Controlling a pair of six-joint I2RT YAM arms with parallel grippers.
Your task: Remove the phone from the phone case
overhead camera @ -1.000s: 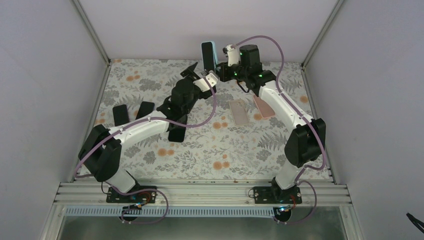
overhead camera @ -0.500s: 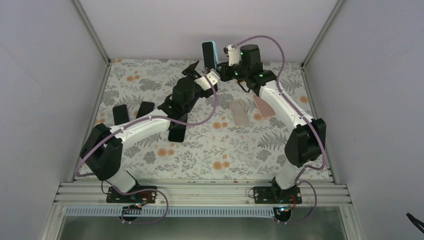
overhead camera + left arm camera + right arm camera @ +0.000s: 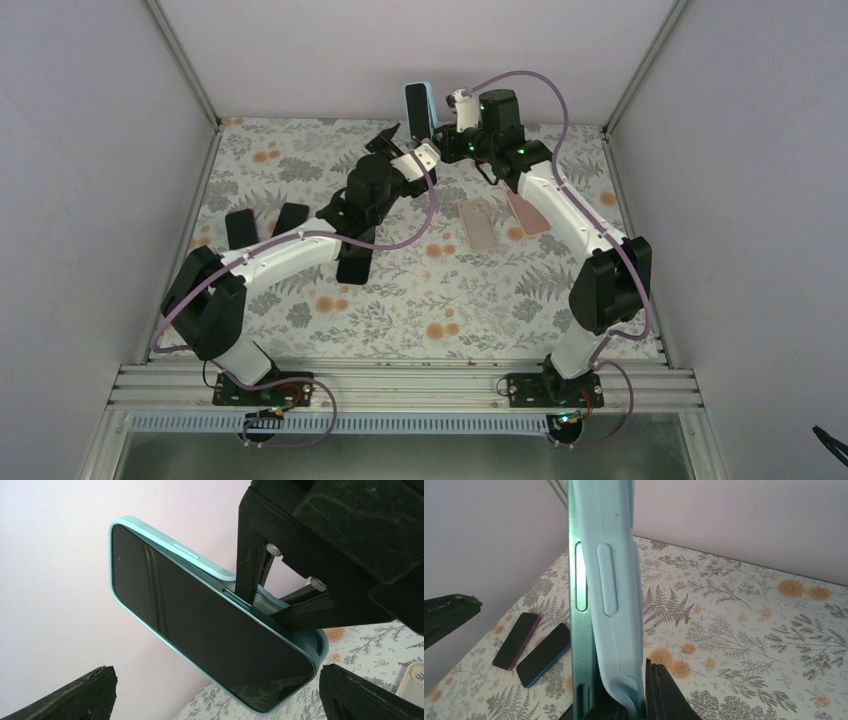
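Above the far edge of the counter [image 3: 450, 300], the phone [image 3: 200, 635] stands upright in the air, only partly seated in its light blue phone case [image 3: 616, 605], dark screen facing the left arm. Along one long side, the right wrist view shows the phone's greenish edge bare beside the case wall.

The right end effector [image 3: 440, 138] is clamped on the lower end of the phone case, jaws drawn together on it. The left end effector [image 3: 405, 148] sits just beside the phone on the screen side, not touching it, jaws spread wide. Its fingers [image 3: 80, 695] flank the phone's lower end at the bottom corners of the left wrist view.

On the floral counter lie two dark handsets [image 3: 240, 228] at the left, a third dark slab [image 3: 352, 265] partly under the left arm, and two pinkish flat pieces [image 3: 478, 222] at centre right. Whether those are phones or cases cannot be told.
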